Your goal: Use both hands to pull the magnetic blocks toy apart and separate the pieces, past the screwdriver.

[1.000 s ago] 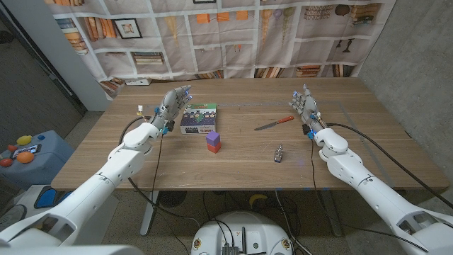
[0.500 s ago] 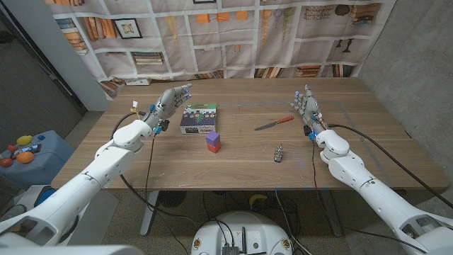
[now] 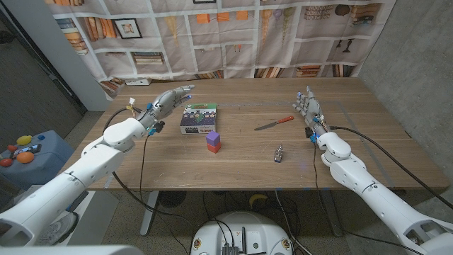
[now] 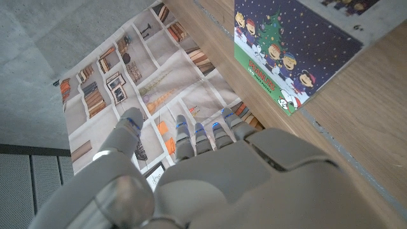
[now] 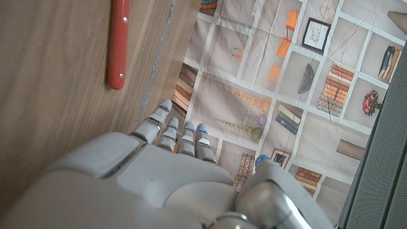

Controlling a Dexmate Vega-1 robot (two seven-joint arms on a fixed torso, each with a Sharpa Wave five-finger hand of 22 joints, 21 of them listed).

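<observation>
Left of the puzzle box, the left hand hangs over the table with its fingers stretched out and apart, grasping nothing; the left wrist view looks past those fingers at the box's cover, close by but not touched. Just in front of the box, toward the robot, stands the blocks toy, a purple block stacked on a red one, the two joined and upright. Right of the box and well apart from it lies the screwdriver, red handle pointing away from the box. A small dark metal thing lies nearer the robot, also right of the box; what it is cannot be told. Farthest from the box, the right hand stands on its edge with straight fingers, released, just beyond the screwdriver's handle.

By this look the task has not begun: neither hand touches the toy. Reaching it, gripping both blocks, pulling apart and placing the pieces all remain.
</observation>
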